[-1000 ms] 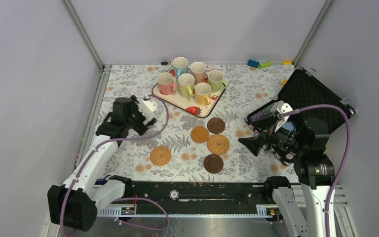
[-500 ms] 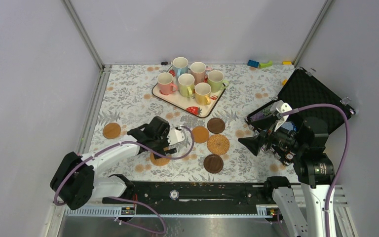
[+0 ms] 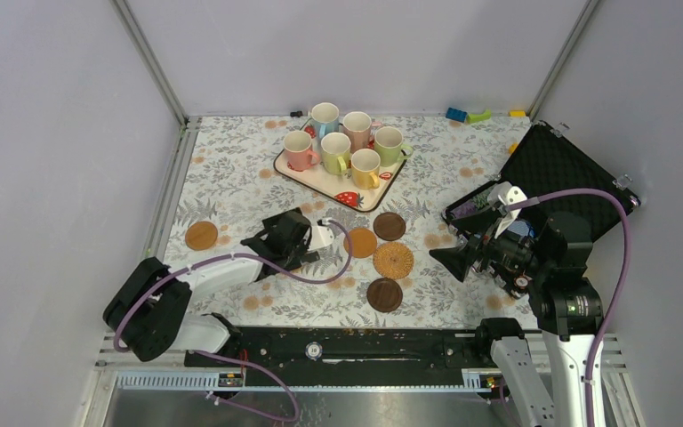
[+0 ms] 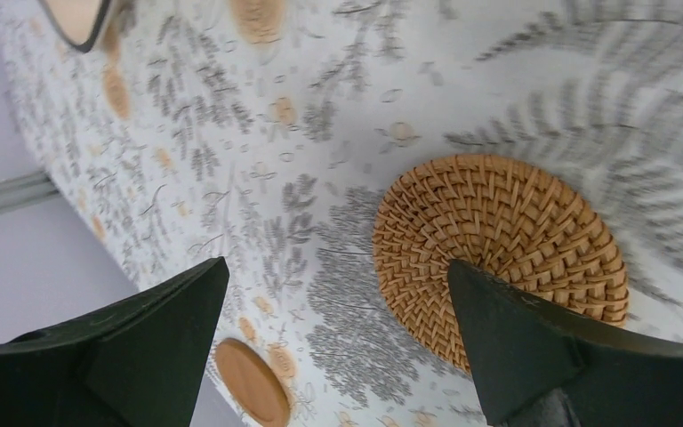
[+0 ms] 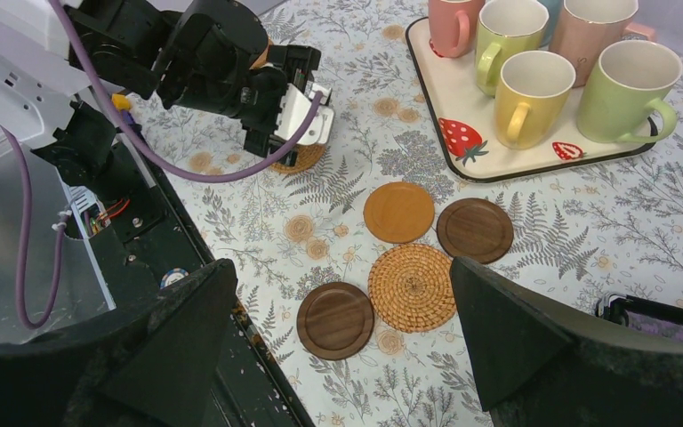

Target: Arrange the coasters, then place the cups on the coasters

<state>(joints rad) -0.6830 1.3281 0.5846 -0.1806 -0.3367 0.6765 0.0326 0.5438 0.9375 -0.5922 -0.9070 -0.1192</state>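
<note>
Several pastel cups [image 3: 338, 147] stand on the strawberry tray [image 3: 356, 201] at the back. Four coasters cluster mid-table: tan [image 3: 360, 242], dark brown [image 3: 389, 226], woven [image 3: 393, 260] and dark brown [image 3: 384, 294]. Another tan coaster [image 3: 202, 236] lies apart at the left. My left gripper [image 4: 338, 285] hangs open, low over the cloth, with one finger over the edge of a second woven coaster [image 4: 507, 240]; its arm hides this one from above. My right gripper [image 5: 342, 294] is open, above and to the right of the cluster, holding nothing.
An open black case [image 3: 551, 169] lies at the right edge. Small toy blocks [image 3: 467, 115] sit at the back wall. A striped poker chip [image 3: 316, 350] rests on the black rail in front. Grey walls close in both sides.
My left arm swung from the far left toward the middle, uncovering the tan coaster at the left, and now covers the woven coaster. The right arm has not moved.
</note>
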